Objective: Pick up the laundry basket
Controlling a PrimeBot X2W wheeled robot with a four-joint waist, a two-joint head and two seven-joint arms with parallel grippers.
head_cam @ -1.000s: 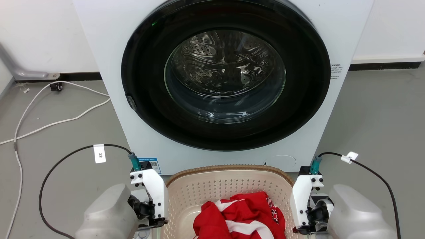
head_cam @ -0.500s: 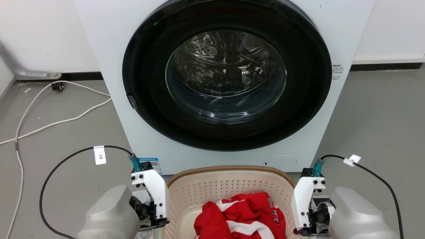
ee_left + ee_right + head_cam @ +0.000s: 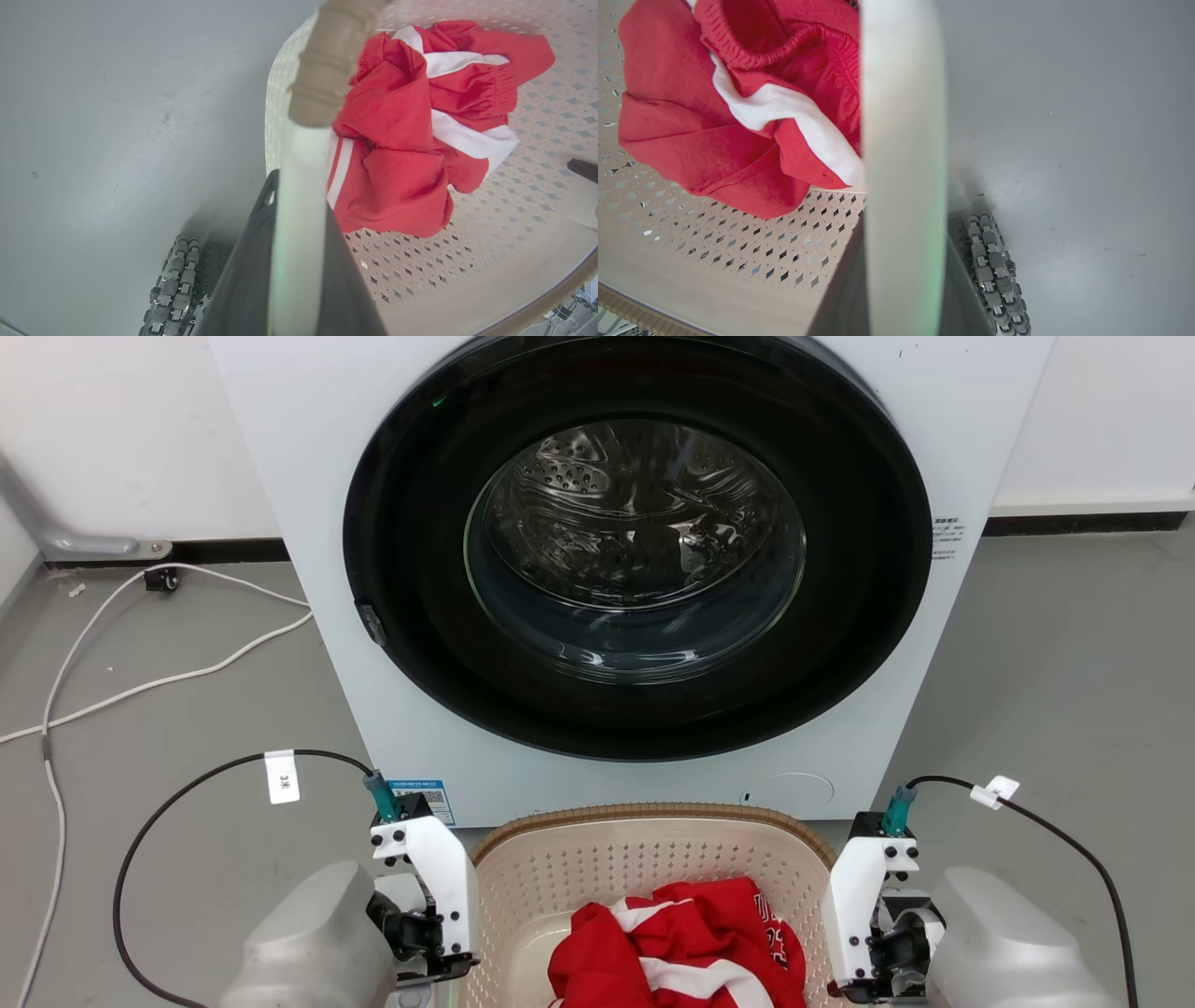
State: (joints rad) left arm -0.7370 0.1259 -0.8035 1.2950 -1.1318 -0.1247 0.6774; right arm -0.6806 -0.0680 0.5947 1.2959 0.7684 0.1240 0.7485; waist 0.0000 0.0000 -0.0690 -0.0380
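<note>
Left gripper (image 3: 299,200) and right gripper (image 3: 903,242) each clamp a side of the laundry basket (image 3: 653,812); grasp seems set, lift evenly next.

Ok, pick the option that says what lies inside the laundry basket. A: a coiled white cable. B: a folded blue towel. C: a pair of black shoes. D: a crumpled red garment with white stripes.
D: a crumpled red garment with white stripes lies bunched in the laundry basket, which sits in front of the washing machine.
</note>
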